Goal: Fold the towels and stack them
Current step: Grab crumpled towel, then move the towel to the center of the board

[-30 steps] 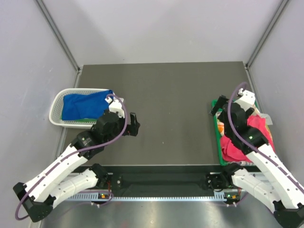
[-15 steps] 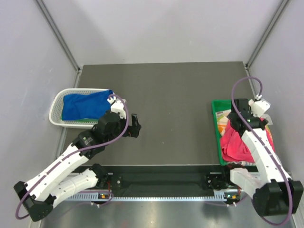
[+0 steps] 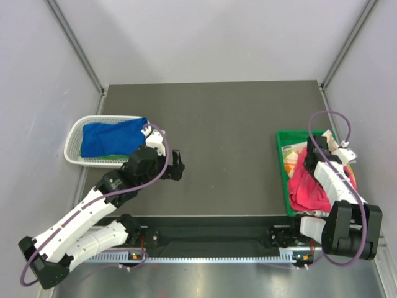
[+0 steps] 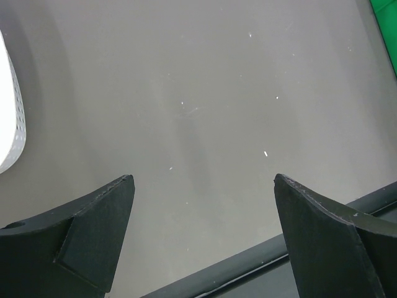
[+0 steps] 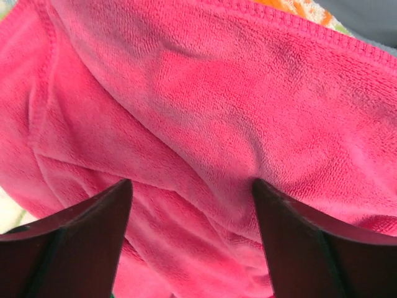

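- Grey walls (image 3: pixel 205 37) stand around a dark desk (image 3: pixel 236 124).
- On the left side of the desk sits a white basket (image 3: pixel 71 149). A blue towel (image 3: pixel 105 136) lies bunched up inside it.
- On the right side sits a green tray (image 3: pixel 282 186). A pink towel (image 3: pixel 304 192) lies crumpled in it.
- A towel with orange print (image 3: pixel 290 160) is in the tray too, partly under the pink one.
- The left hand (image 3: pixel 175 164) hangs over bare desk, just beside the basket. Its two fingers are spread wide and hold nothing.
- The right hand (image 5: pixel 191 186) is right over the pink towel and points down at it. Its fingers are spread wide too, with soft pink cloth showing between them. They have not closed on it. Whether the tips touch the cloth cannot be told.
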`<state>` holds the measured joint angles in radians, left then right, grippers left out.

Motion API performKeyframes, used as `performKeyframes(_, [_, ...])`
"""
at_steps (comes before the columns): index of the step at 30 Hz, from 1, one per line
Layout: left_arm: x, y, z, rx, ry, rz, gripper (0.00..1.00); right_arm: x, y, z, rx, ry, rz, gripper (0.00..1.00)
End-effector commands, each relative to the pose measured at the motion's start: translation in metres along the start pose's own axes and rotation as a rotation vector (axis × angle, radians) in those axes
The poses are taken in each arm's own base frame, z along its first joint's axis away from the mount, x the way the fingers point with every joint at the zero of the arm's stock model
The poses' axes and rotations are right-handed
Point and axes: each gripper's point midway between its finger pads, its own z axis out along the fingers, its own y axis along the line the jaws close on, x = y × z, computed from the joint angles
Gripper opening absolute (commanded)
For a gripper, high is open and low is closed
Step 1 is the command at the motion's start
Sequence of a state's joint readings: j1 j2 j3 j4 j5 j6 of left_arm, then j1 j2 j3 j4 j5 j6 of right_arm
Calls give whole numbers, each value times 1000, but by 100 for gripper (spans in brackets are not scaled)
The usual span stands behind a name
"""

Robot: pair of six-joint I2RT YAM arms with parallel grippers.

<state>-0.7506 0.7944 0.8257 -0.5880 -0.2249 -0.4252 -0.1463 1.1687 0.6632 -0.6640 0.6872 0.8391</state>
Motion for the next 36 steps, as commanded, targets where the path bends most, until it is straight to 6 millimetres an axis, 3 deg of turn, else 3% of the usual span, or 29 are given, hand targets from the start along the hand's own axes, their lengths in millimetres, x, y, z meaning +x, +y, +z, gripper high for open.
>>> performKeyframes(1, [5, 0, 1, 5, 12, 7, 99, -12, 9, 3, -28, -47, 82, 76])
performKeyframes(2, [5, 1, 1, 1, 12, 7, 99, -12, 8, 3, -28, -49, 82, 68])
performKeyframes(3, [4, 1, 1, 0, 8, 6, 99, -13, 8, 3, -30, -50, 80, 53])
performKeyframes(5, [4, 1, 1, -1, 9, 8, 99, -17, 8, -1, -43, -65, 81, 37])
performKeyframes(6, [4, 1, 1, -3, 8, 8, 99, -20, 8, -3, -49, -69, 81, 23])
performKeyframes(8, [4, 2, 2, -7, 11, 9, 99, -26, 8, -8, -72, -87, 75, 12])
performKeyframes(9, [4, 2, 3, -9, 12, 10, 99, -30, 9, -12, -81, -92, 73, 1])
performKeyframes(14, [4, 3, 4, -21, 13, 8, 99, -51, 23, -38, -214, -112, 44, 0])
performKeyframes(18, [5, 6, 5, -36, 13, 7, 99, -80, 52, -80, -409, -163, 29, 0])
performKeyframes(19, [4, 6, 5, -39, 11, 4, 99, -92, 63, -101, -469, -191, 14, 0])
performKeyframes(21, [4, 7, 5, -46, 10, 1, 99, -102, 77, -123, -526, -219, -14, 0])
performKeyframes(22, [3, 8, 5, -52, 7, -2, 99, -96, 93, -141, -575, -222, -67, 0])
performKeyframes(23, [2, 10, 5, -66, 0, -5, 99, -109, 103, -164, -625, -254, -60, 0])
performKeyframes(25, [-1, 13, 4, -81, -10, -14, 99, -103, 130, -196, -690, -275, -123, 0])
performKeyframes(26, [-4, 15, 3, -97, -21, -17, 99, -119, 140, -224, -743, -308, -105, 0])
performKeyframes(27, [-4, 17, 2, -107, -21, -20, 99, -114, 153, -245, -795, -320, -142, 0])
performKeyframes(28, [-7, 19, 1, -121, -30, -31, 99, -111, 169, -252, -801, -324, -172, 0])
performKeyframes(29, [-10, 23, 0, -149, -43, -33, 99, -126, 179, -279, -853, -349, -145, 0])
performKeyframes(30, [-14, 25, 0, -160, -56, -40, 99, -128, 188, -291, -875, -359, -164, 0])
performKeyframes(31, [-14, 26, -2, -173, -57, -49, 99, -114, 209, -302, -898, -351, -215, 0])
performKeyframes(32, [-17, 28, -3, -183, -65, -55, 99, -126, 216, -329, -951, -373, -193, 0])
performKeyframes(33, [-23, 31, -5, -205, -85, -63, 99, -118, 224, -347, -991, -381, -223, 0])
performKeyframes(34, [-25, 33, -7, -219, -90, -74, 99, -107, 241, -352, -998, -376, -260, 0])
performKeyframes(35, [-28, 36, -9, -240, -101, -86, 99, -112, 246, -373, -1042, -386, -247, 0])
performKeyframes(36, [-32, 40, -12, -266, -118, -94, 99, -90, 261, -385, -1074, -376, -301, 0])
